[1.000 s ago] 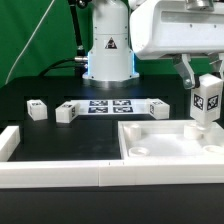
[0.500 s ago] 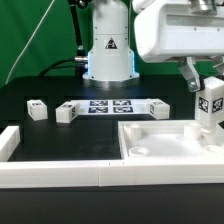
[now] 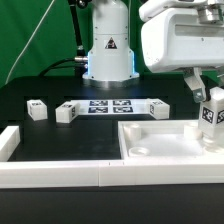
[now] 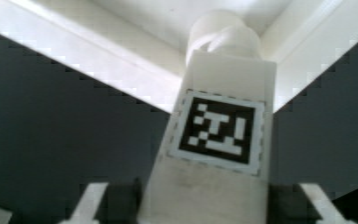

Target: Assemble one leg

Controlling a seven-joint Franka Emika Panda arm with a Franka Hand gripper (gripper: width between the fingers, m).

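One leg (image 3: pixel 211 116) clamped in claw (image 3: pixel 207 97), right edge of frame, upright over tray (image 3: pixel 150 126) corner. Descend off-centre and tip may catch rim — leg may twist in your grip, slip.

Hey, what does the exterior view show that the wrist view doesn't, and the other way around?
Only the exterior view shows the robot's base, the marker board, three loose legs on the black table, and most of the outline of the white tray-like piece. Only the wrist view shows the held leg with its tag close up, fingers on either side, and its far end seen against a rim corner of the tray-like piece. Both show the held leg and the tray-like piece.
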